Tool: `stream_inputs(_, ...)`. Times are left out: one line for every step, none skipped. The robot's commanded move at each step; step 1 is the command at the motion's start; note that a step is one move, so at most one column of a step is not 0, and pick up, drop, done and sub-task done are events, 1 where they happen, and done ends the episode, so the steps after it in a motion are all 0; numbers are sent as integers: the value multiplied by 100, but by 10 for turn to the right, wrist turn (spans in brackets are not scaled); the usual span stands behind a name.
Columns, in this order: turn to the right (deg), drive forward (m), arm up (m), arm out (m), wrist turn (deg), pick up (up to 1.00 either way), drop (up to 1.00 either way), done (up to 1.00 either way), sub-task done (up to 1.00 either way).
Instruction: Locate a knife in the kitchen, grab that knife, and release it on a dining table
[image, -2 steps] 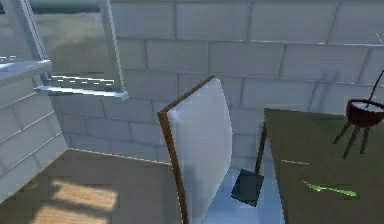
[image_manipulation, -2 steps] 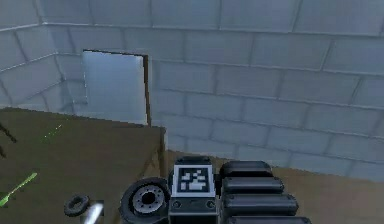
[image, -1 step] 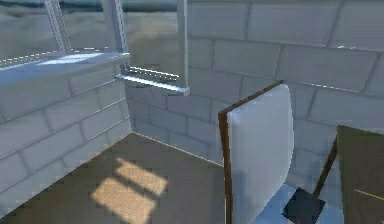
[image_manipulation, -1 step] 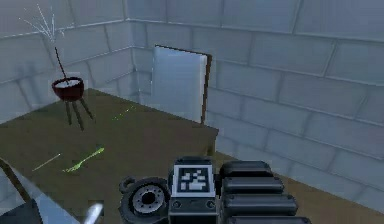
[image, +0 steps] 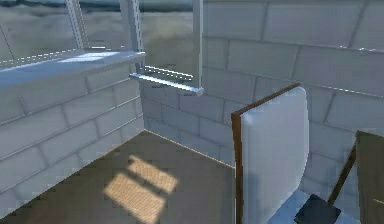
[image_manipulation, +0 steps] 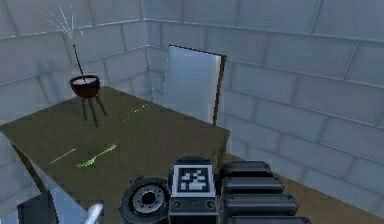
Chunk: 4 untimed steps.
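Two chairs (image_manipulation: 193, 80), one table (image_manipulation: 50, 135), one window (image: 100, 30), one legged pot (image_manipulation: 85, 85), perhaps two green slivers (image_manipulation: 97, 155).

Just beyond the gripper (image_manipulation: 148, 198) and the arm's marked white square (image_manipulation: 193, 180): a dark brown table (image_manipulation: 170, 135), thin green strips (image_manipulation: 95, 155) lying on it out to the gripper's left. Farther out that way, a dark red bowl (image_manipulation: 85, 85) on thin legs with pale twigs; straight past the table, a white-backed chair (image_manipulation: 195, 80) against grey block walls (image_manipulation: 300, 70).
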Motion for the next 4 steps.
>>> stream_inputs(0,0,0,48,0,0,0,0,0)
stream_inputs(0,0,0,0,390,0,0,0,0)
stream_inputs(0,0,-4,0,0,0,0,0,0)
stream_inputs(0,0,-32,0,0,0,0,0,0)
